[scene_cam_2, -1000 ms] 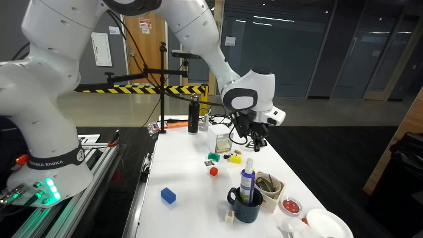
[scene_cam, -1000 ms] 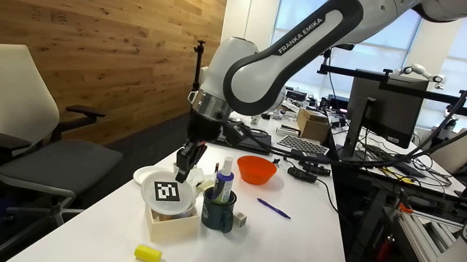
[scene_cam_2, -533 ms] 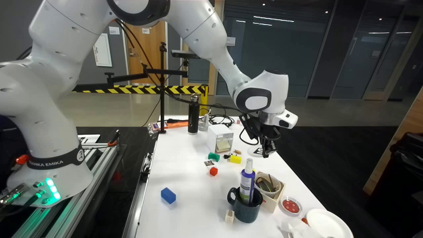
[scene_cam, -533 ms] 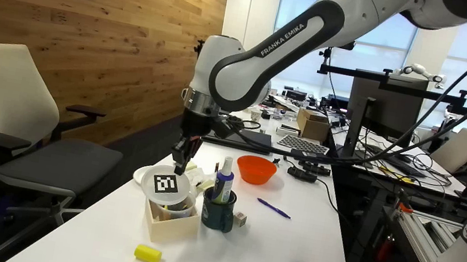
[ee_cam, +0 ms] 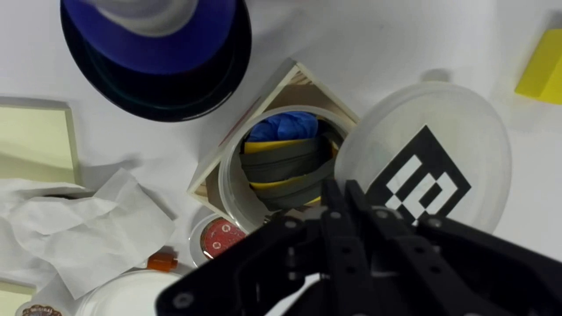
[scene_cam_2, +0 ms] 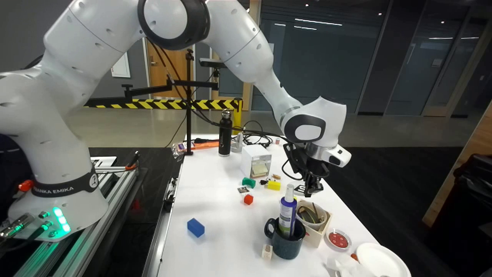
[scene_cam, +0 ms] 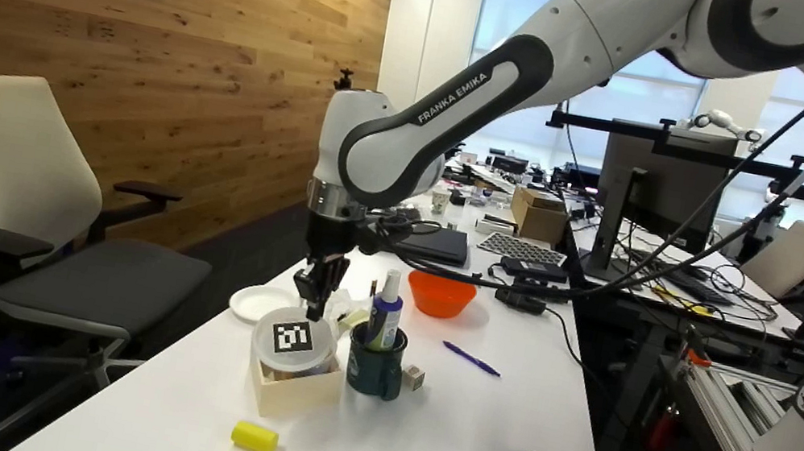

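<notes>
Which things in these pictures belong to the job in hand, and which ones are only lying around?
Likely part of the job:
gripper, closed on the edge of the lid
open tub
wooden box around it

Apparently just lying about:
mug
spray bottle
orange bowl
pen
blue block
red cube

Smooth, translucent plastic lid [ee_cam: 448,131], matt pincer [ee_cam: 343,186], glossy mug [scene_cam_2: 286,247], dull bare-wood box [scene_cam: 298,398] and rough, crumpled paper [ee_cam: 92,224].

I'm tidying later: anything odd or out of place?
Yes: a spray bottle stands inside the dark green mug, odd for a drinking cup. Crumpled white paper lies near the white plate, like litter. The translucent lid in the jaws shows no damage.
</notes>
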